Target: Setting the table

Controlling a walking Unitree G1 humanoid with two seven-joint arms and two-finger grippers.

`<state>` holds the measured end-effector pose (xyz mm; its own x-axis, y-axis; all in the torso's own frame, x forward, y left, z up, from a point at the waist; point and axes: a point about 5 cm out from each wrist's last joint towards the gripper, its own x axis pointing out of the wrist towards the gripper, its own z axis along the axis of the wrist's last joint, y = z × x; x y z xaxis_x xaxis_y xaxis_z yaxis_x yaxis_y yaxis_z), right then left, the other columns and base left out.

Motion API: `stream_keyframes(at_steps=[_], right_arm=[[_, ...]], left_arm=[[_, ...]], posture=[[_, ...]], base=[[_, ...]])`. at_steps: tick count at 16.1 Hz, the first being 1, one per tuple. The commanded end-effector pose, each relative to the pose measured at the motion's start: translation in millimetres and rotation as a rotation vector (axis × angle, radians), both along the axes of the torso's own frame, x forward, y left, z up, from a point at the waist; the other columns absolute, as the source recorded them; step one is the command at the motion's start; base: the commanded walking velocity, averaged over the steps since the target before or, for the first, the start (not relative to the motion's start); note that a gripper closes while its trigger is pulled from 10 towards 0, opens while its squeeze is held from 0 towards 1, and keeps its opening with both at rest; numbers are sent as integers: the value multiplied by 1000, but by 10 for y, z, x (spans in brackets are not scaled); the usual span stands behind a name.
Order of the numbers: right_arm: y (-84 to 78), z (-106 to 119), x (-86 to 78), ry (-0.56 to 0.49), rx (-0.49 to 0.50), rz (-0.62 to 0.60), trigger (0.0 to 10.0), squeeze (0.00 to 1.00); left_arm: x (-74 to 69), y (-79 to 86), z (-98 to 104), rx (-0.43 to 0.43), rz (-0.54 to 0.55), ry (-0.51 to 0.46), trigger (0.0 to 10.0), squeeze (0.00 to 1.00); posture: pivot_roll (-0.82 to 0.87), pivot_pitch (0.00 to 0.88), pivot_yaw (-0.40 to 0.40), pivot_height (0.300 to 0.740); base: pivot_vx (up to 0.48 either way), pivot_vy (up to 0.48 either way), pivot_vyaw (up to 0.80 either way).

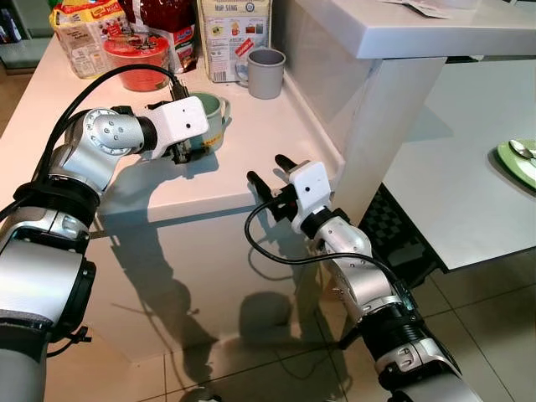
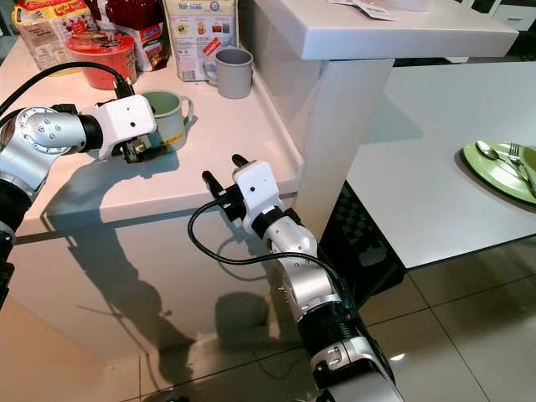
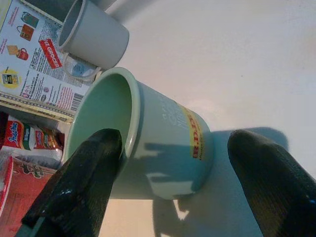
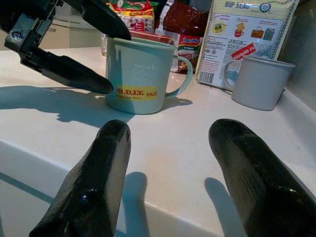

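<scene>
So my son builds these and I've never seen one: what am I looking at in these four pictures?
A humanoid robot with two silver arms, each ending in two black fingers. The two wide pictures come from cameras in its head, looking down; the other two come from cameras on its wrists.

On the white counter stand a pale green enamel mug with a yellow label, a grey mug, a red bowl and food packets. The lower white table holds a green plate with cutlery.

The left gripper has its jaws open around the green mug, one at the rim, not yet closed. The right gripper hovers open at the counter's edge, holding nothing.
</scene>
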<state>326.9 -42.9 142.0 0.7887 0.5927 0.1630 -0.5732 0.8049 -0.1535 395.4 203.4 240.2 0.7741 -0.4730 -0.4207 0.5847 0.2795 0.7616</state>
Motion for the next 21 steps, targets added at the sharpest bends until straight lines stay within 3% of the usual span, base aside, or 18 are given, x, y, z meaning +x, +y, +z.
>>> stream_keyframes(at_steps=[1, 20, 21], right_arm=[[-16, 29, 1, -13, -8, -4, 10000, 0], [-27, 33, 9, -9, -8, -11, 10000, 0], [-28, 33, 10, -9, -9, -11, 10000, 0]], left_arm=[[1, -50, -79, 55, -27, 50, 10000, 0], [21, -142, -161, 95, -52, 34, 10000, 0], [24, -146, -152, 88, -52, 31, 2745, 0]], posture=[[16, 0, -10, 740], [3, 0, -16, 740], [2, 0, -15, 740]], base=[[0, 0, 0], [0, 0, 0], [0, 0, 0]])
